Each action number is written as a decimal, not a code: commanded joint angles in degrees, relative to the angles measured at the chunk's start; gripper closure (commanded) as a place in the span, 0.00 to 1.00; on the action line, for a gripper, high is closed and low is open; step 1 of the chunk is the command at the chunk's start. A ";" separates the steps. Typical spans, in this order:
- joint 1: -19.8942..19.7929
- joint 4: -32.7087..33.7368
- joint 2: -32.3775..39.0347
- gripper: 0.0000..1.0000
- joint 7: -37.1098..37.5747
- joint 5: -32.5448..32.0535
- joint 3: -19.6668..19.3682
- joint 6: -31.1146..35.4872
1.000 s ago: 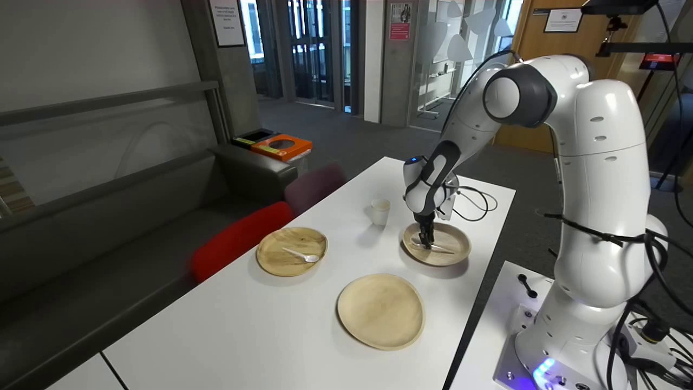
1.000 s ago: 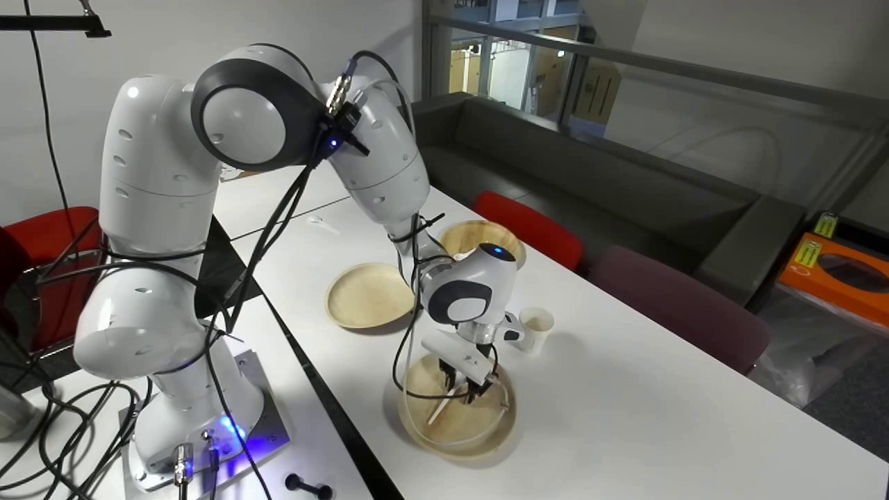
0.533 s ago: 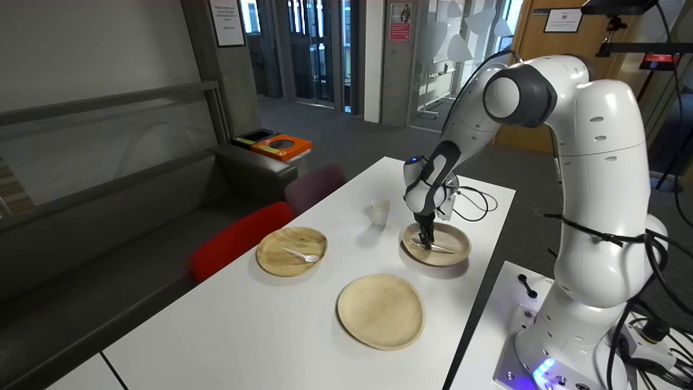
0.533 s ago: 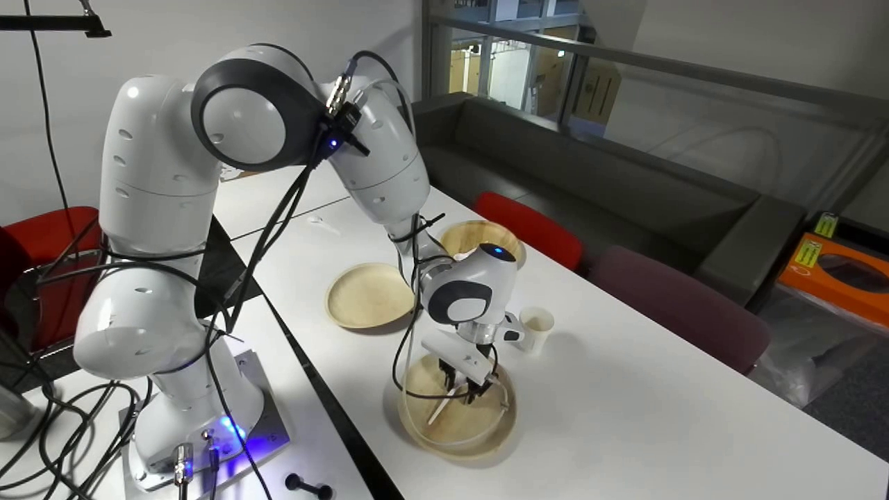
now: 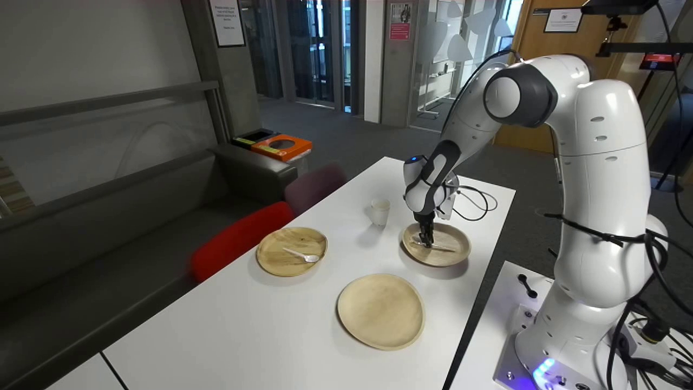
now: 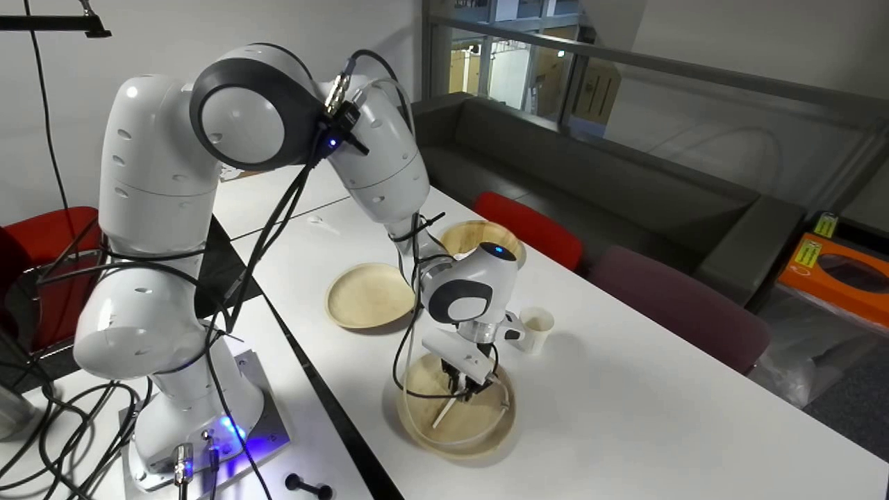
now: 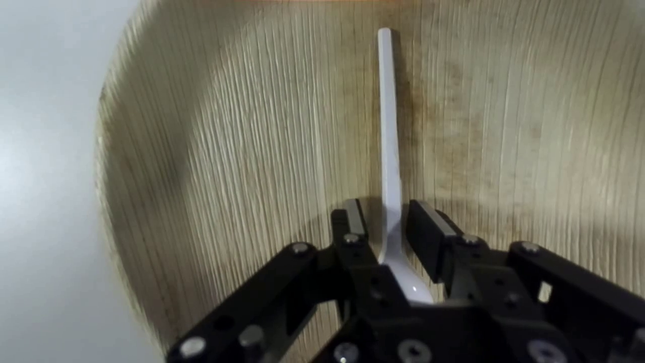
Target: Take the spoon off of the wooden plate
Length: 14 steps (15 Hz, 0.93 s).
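Note:
The wooden plate (image 5: 446, 234) lies under my gripper, near the table's edge; it also shows in an exterior view (image 6: 472, 427) and fills most of the wrist view (image 7: 252, 126). The pale spoon (image 7: 388, 131) lies inside it, its handle pointing up in the wrist view and its bowl partly hidden under the gripper. The handle shows in both exterior views (image 5: 444, 248) (image 6: 443, 414). My gripper (image 7: 386, 212) points down into the plate (image 5: 426, 241) (image 6: 467, 390). Its fingers stand on either side of the spoon's neck, with a gap on the left and a narrow one on the right.
A flat pale wooden plate (image 5: 381, 311) (image 6: 368, 295) lies nearby. A yellowish wooden dish (image 5: 279, 244) holds another white utensil (image 5: 301, 255). A white cup (image 5: 380, 212) (image 6: 536, 326) stands close to the gripper. A small white item (image 6: 323, 223) lies farther along the table.
The spoon's handle end has shifted slightly in both exterior views. The fingers seem a little closer together. The arm has barely moved.

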 commanded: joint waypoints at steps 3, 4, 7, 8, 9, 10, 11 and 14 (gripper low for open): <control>-0.75 -0.57 -1.38 0.80 -1.81 1.08 0.69 -1.59; -0.72 -0.53 -1.44 0.87 -1.78 1.08 0.69 -1.68; -0.66 -0.54 -1.47 0.90 -1.71 0.99 0.63 -1.69; -0.67 -0.52 -1.47 0.89 -1.71 0.99 0.62 -1.69; -0.68 -0.57 -1.53 0.92 -1.75 0.98 0.62 -1.68; -0.69 -0.80 -1.78 0.89 -1.77 0.91 0.58 -1.50; -0.64 -1.09 -2.09 0.90 -1.71 0.78 0.50 -1.35; -0.58 -2.10 -3.54 0.91 -1.72 0.59 0.41 -0.81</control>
